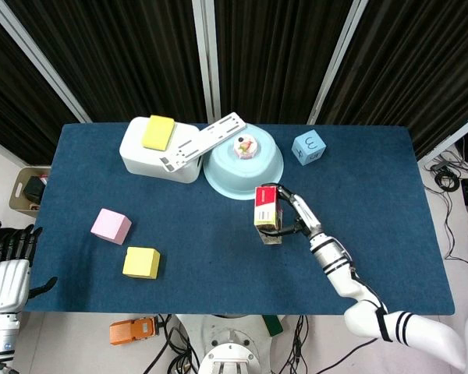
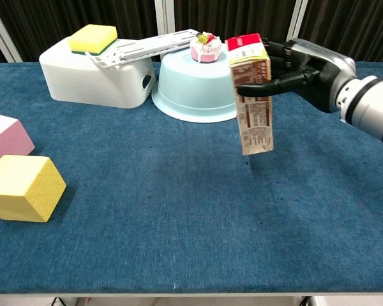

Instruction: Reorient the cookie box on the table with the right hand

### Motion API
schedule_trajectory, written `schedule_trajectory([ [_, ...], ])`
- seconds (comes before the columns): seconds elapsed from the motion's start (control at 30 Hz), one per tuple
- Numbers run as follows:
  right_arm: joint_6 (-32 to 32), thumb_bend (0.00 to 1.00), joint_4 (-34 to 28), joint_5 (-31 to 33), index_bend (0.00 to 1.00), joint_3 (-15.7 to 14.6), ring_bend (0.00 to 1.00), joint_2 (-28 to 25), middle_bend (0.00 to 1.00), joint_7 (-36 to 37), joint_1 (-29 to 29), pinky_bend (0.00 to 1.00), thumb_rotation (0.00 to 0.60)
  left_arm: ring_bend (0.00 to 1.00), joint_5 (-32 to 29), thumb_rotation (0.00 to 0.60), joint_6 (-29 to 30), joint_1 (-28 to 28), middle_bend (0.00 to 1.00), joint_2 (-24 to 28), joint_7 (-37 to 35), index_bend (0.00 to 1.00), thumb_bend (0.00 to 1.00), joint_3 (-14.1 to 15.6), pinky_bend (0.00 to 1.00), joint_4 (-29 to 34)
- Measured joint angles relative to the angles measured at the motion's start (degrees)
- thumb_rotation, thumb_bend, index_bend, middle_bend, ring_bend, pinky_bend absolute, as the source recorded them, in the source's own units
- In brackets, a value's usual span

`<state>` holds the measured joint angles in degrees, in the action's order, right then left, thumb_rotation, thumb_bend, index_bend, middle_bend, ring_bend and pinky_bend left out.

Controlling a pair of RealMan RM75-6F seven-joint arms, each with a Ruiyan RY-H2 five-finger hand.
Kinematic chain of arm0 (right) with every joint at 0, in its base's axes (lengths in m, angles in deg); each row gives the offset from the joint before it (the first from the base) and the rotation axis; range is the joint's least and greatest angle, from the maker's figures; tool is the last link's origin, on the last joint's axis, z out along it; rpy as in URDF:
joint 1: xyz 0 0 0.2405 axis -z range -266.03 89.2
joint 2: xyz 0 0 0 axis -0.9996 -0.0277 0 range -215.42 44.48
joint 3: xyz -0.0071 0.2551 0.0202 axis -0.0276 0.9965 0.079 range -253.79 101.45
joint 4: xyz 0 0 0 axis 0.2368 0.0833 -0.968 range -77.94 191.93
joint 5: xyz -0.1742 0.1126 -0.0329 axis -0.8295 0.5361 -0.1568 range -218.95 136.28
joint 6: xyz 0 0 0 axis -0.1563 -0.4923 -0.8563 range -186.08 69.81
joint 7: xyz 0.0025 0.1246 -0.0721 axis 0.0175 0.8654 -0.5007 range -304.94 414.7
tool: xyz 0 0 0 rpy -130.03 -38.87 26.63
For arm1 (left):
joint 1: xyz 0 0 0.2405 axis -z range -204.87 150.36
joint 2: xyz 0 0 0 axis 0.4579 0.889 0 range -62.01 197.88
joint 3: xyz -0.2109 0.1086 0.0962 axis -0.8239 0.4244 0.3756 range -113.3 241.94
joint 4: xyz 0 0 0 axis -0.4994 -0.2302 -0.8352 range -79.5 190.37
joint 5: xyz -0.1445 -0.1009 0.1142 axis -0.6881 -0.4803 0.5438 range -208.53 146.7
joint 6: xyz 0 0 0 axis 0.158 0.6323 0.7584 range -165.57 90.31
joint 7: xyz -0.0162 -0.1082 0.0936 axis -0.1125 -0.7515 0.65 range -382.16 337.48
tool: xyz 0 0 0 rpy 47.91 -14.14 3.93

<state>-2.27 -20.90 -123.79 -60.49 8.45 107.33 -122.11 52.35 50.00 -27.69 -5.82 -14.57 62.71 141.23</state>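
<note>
The cookie box is red-topped with brown printed sides, and it hangs upright above the blue tablecloth, just in front of the pale blue bowl. My right hand grips its upper part from the right side, fingers wrapped round it. The head view shows the cookie box standing on end near the table's middle, with my right hand beside it. My left hand hangs off the table's left edge, fingers apart and holding nothing.
An upturned pale blue bowl carries a small toy cake. A white bin holds a yellow sponge and a white bracket. A blue numbered cube sits at the back right. Pink block and yellow block lie at the left.
</note>
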Motion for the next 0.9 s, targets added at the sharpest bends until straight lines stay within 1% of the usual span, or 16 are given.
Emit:
schedule_trajectory([
  [0.07,2.0,0.2,6.3,-3.5,0.54,-1.3,0.27,1.8,0.37,6.9,0.3,0.24,0.6,0.0,-0.1,0.6,-0.1,0.0,0.0,0.0,0.0,0.0,0.13,0.0,0.0,0.0],
  [0.17,4.9,0.2,14.9,-7.1,0.53,-3.4,0.26,4.9,0.37,14.5,0.4,0.23,0.6,0.0,-0.1,0.6,-0.2,0.1,0.0,-0.1,0.0,0.0,0.13,0.0,0.0,0.0],
  [0.27,7.9,0.2,21.6,-9.5,0.52,-5.3,0.25,8.2,0.37,19.7,0.3,0.22,0.6,0.0,-0.1,0.6,-0.2,0.1,0.0,-0.1,-0.1,0.0,0.13,-0.1,0.0,-0.1],
  [0.37,10.2,0.21,25.8,-10.7,0.46,-7.0,0.2,10.6,0.37,22.7,0.0,0.19,0.6,0.0,-0.1,0.6,-0.3,0.2,0.0,-0.2,-0.2,0.0,0.13,-0.1,0.0,-0.2],
  [0.47,11.2,0.21,28.0,-11.3,0.32,-8.7,0.1,11.4,0.33,24.7,-0.2,0.12,0.6,0.0,-0.2,0.6,-0.4,0.2,0.0,-0.3,-0.3,0.0,0.13,-0.1,0.0,-0.4],
  [0.57,12.2,0.21,29.1,-11.6,0.16,-9.9,0.02,11.4,0.23,25.3,-0.2,0.05,0.6,0.0,-0.2,0.6,-0.5,0.3,0.0,-0.4,-0.4,0.0,0.13,-0.1,0.0,-0.5],
  [0.63,12.6,0.21,29.3,-11.7,0.05,-10.5,0.0,11.2,0.18,25.1,-0.2,0.02,0.6,0.0,-0.1,0.6,-0.7,0.4,0.0,-0.4,-0.5,0.0,0.13,-0.1,0.0,-0.6],
  [0.67,12.8,0.21,29.3,-11.8,0.02,-10.9,0.0,11.0,0.15,24.8,-0.1,0.01,0.6,0.0,-0.1,0.6,-0.7,0.5,0.0,-0.5,-0.5,0.0,0.13,-0.2,0.0,-0.6],
  [0.7,13.0,0.21,29.3,-11.9,0.0,-11.1,0.0,10.9,0.13,24.5,0.0,0.0,0.6,0.0,0.0,0.6,-0.7,0.5,0.0,-0.5,-0.5,0.0,0.13,-0.2,0.0,-0.7],
  [0.8,13.8,0.21,29.0,-12.0,0.0,-11.9,0.0,10.0,0.04,23.2,0.4,0.0,0.6,0.0,0.0,0.6,-0.7,0.6,0.0,-0.6,-0.7,0.0,0.13,-0.2,0.0,-0.8],
  [0.9,14.7,0.21,28.0,-12.2,0.0,-12.8,0.0,8.7,0.0,21.3,0.9,0.0,0.6,0.0,-0.1,0.6,-0.7,0.5,0.0,-0.5,-0.9,0.0,0.13,-0.2,0.0,-1.0],
])
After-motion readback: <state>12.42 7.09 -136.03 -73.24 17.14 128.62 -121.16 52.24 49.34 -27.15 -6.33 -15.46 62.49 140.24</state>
